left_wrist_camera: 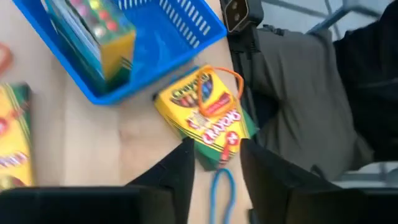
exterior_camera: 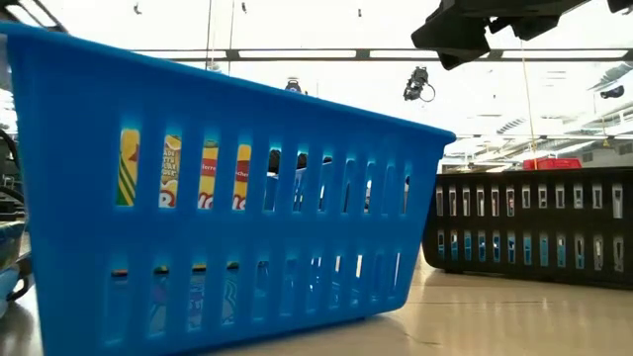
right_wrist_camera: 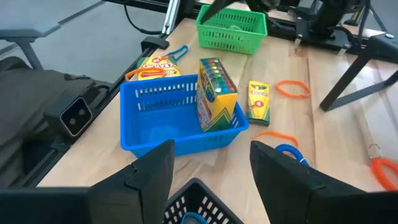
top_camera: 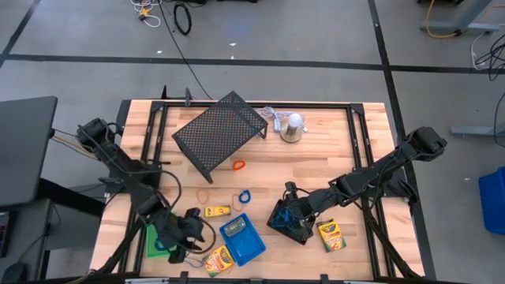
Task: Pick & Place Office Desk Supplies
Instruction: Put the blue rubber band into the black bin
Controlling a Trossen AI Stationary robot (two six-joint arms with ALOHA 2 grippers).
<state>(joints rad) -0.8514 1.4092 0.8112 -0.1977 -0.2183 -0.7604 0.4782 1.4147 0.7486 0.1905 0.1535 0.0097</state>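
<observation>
My left gripper (top_camera: 193, 241) hangs open near the table's near edge, beside the green tray (top_camera: 155, 241). In its wrist view its fingers frame the near end of a crayon box (left_wrist_camera: 205, 118), which lies flat with an orange loop (left_wrist_camera: 225, 78) on it and a blue loop (left_wrist_camera: 222, 190) beside it. The blue tray (top_camera: 245, 241) holds an upright crayon box (right_wrist_camera: 214, 93). My right gripper (right_wrist_camera: 212, 149) stands open above the black-mesh tray (top_camera: 288, 222), which has a blue loop (right_wrist_camera: 193, 218) inside. Other crayon boxes (top_camera: 217, 211) (top_camera: 331, 235) lie on the table.
The large black mesh rack (top_camera: 219, 130) and the silver dome with its white cord (top_camera: 292, 126) stand at the far side. Loose loops, orange (top_camera: 238, 165) (top_camera: 203, 193) and blue (top_camera: 243, 196), lie mid-table. A small camera (right_wrist_camera: 74, 115) sits off the near edge.
</observation>
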